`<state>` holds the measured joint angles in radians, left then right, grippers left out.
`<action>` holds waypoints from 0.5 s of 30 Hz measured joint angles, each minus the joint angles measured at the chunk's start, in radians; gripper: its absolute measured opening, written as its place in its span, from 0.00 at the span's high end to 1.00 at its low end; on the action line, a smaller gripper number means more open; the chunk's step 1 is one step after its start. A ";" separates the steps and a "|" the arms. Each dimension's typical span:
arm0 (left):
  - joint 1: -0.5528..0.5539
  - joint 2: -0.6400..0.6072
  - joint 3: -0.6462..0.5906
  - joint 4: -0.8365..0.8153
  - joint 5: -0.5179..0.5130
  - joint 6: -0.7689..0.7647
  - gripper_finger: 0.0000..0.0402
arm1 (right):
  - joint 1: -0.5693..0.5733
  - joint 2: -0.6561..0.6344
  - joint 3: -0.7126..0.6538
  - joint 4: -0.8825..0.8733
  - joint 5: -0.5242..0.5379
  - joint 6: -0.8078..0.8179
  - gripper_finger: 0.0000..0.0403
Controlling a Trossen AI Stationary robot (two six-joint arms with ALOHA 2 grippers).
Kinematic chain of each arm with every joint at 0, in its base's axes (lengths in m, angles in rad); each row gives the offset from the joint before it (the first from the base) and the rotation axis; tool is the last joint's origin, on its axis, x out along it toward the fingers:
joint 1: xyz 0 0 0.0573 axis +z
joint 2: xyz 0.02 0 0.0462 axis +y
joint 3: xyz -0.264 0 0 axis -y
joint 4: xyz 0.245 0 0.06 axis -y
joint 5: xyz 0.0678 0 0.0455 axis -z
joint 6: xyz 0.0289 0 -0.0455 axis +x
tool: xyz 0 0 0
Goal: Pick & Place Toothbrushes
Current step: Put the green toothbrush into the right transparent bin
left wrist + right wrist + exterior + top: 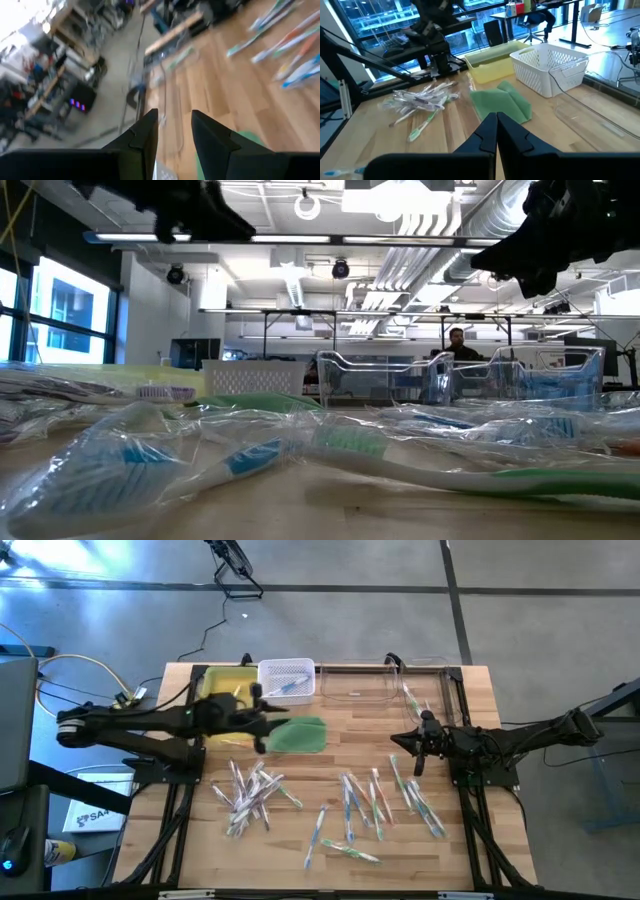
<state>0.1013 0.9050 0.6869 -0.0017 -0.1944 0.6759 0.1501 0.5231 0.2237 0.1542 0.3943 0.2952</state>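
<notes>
Your tally: white basket (287, 678) holds few toothbrushes (291, 687); most lie loose on table (480, 710); left gripper (283, 719) part-open, empty; right gripper (418, 762) closed, empty

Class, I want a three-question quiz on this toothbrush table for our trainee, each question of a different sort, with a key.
1. True or false: the white basket holds at least one toothbrush.
2. What lies beside the left gripper? A green cloth B red cup C book
3. Fill in: the right gripper is ____.

Key: 1 true. 2 A. 3 shut, holding nothing; loose toothbrushes lie on the table.
</notes>
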 joint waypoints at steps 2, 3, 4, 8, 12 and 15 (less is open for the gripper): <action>-0.034 -0.060 -0.026 0.009 0.000 0.009 0.72 | 0.000 0.000 0.000 0.002 0.000 0.000 0.99; -0.051 -0.088 -0.037 0.010 0.000 0.018 0.72 | 0.000 0.000 0.000 0.004 0.000 0.000 0.99; -0.070 -0.119 -0.051 0.010 0.000 0.031 0.72 | 0.000 0.000 0.000 0.009 0.000 0.000 0.99; -0.134 -0.226 -0.105 0.006 0.000 0.081 0.72 | 0.000 0.000 0.000 0.029 -0.001 0.000 0.99; -0.180 -0.314 -0.148 0.006 0.000 0.090 0.72 | 0.000 0.000 0.000 0.038 -0.009 -0.002 0.99; -0.208 -0.360 -0.162 0.006 0.001 0.092 0.72 | 0.000 0.000 0.000 0.037 -0.043 -0.003 0.99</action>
<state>-0.1072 0.5454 0.5246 0.0044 -0.1930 0.7680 0.1501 0.5229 0.2237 0.1913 0.3512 0.2924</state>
